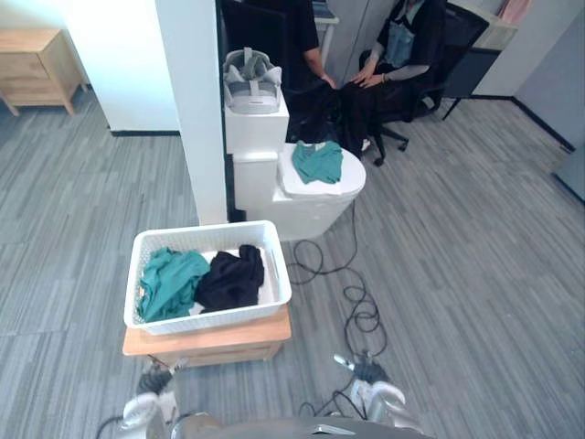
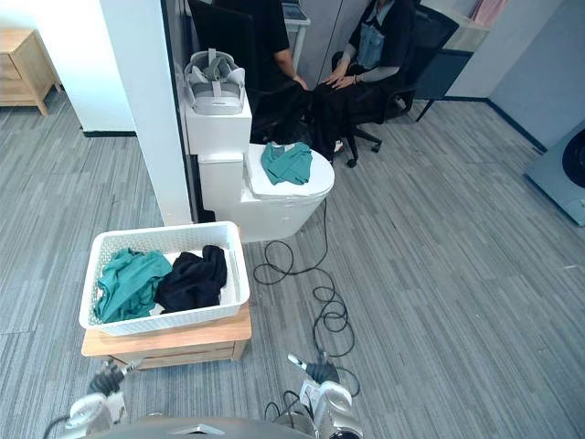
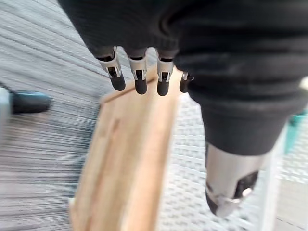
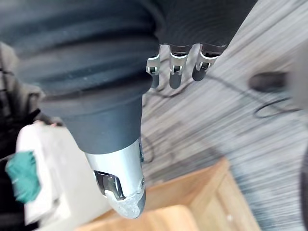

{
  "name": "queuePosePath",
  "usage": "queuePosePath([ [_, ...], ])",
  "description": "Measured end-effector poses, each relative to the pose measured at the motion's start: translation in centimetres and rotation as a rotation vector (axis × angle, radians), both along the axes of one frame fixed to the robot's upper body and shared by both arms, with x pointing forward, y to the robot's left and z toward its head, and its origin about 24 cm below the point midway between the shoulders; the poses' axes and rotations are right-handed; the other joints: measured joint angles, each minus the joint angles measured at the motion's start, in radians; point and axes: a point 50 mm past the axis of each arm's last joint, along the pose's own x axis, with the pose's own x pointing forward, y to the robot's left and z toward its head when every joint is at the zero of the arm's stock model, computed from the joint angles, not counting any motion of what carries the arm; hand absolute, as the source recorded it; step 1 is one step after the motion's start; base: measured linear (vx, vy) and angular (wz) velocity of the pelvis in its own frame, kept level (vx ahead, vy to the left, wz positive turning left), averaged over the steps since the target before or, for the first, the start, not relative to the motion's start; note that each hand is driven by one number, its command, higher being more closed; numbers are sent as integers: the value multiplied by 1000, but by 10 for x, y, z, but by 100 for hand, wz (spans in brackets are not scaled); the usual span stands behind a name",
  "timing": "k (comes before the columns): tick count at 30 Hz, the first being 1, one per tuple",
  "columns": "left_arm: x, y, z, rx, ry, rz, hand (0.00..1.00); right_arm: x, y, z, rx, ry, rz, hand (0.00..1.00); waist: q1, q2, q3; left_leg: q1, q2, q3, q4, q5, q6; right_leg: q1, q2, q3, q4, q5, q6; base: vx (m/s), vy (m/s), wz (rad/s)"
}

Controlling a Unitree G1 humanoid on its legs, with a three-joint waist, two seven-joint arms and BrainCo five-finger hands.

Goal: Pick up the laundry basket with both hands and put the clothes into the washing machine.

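Laundry basket: the white laundry basket (image 1: pixel 206 234) is sitting on a low wooden stand (image 1: pixel 210 340) on the grey floor, in front of the robot and toward its left; neither hand is touching it.
Clothes: a teal garment (image 1: pixel 169 282) is lying in the basket's left half and a black garment (image 1: pixel 230 279) is lying just beside it on the right, the two touching.
Left hand: the left hand (image 1: pixel 155 379) is hanging low, near the stand's front left corner and apart from it. Its fingers (image 3: pixel 139 79) are pointing out straight and its thumb (image 3: pixel 226 187) is standing apart from them, holding nothing.
Right hand: the right hand (image 1: pixel 367 371) is hanging over bare floor to the right of the stand. Its fingers (image 4: pixel 175 77) are staying loose and uncurled with nothing between them and the thumb (image 4: pixel 120 187).
Washing machine: the grey washing machine (image 2: pixel 569 174) is standing at the far right, well apart from the basket.
Behind the basket: a white toilet (image 1: pixel 311 206) is carrying a teal cloth (image 1: pixel 318 162) on its lid and a grey headset (image 1: pixel 251 82) on its tank.
Background: a seated person (image 1: pixel 393 55) is resting both hands in the lap.
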Motion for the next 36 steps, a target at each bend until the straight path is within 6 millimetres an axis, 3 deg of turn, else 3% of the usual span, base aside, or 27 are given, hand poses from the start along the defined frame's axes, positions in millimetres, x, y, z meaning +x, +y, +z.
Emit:
queuePosePath([
  [3,9,1,15,-7,-102,-19,0,24,-13,37,-82,-186,22,0,-6,21,-4,27,-16,21,-66,30,7,-5,-6,0,-7,5,10,-65,26,-11],
  [8,9,11,36,19,-212,-46,0,34,-35,76,-240,-338,79,0,-4,51,-15,40,-22,24,-204,116,-1,-38,8,-15,-6,0,26,-82,-42,6],
  [13,29,54,69,210,-254,-177,0,69,-28,121,-360,-519,295,0,17,17,-2,12,-35,18,-244,163,8,-108,-7,-10,44,-3,21,-35,-7,4],
  [19,66,75,92,300,-306,-189,0,111,-13,165,-427,-673,442,0,36,7,61,-12,-72,16,-260,190,29,-165,-49,13,94,-2,21,-68,19,4],
  [25,68,77,94,304,-315,-189,0,117,-12,174,-451,-696,466,0,52,11,98,-38,-75,19,-260,197,33,-203,-52,26,107,0,19,-22,-8,-3],
  [28,69,87,102,329,-320,-195,0,121,-12,179,-460,-703,469,0,54,11,115,-39,-74,19,-260,199,32,-207,-52,28,113,0,19,0,0,0],
  [33,87,130,135,441,-330,-125,0,146,-7,203,-497,-759,498,0,63,9,178,-40,-71,17,-256,204,33,-211,-52,29,128,-1,18,-21,-10,1],
  [36,106,145,160,515,-341,-123,0,156,-2,203,-490,-743,514,0,75,5,204,-64,-70,15,-256,214,35,-239,-53,31,137,3,12,-57,-27,2],
])
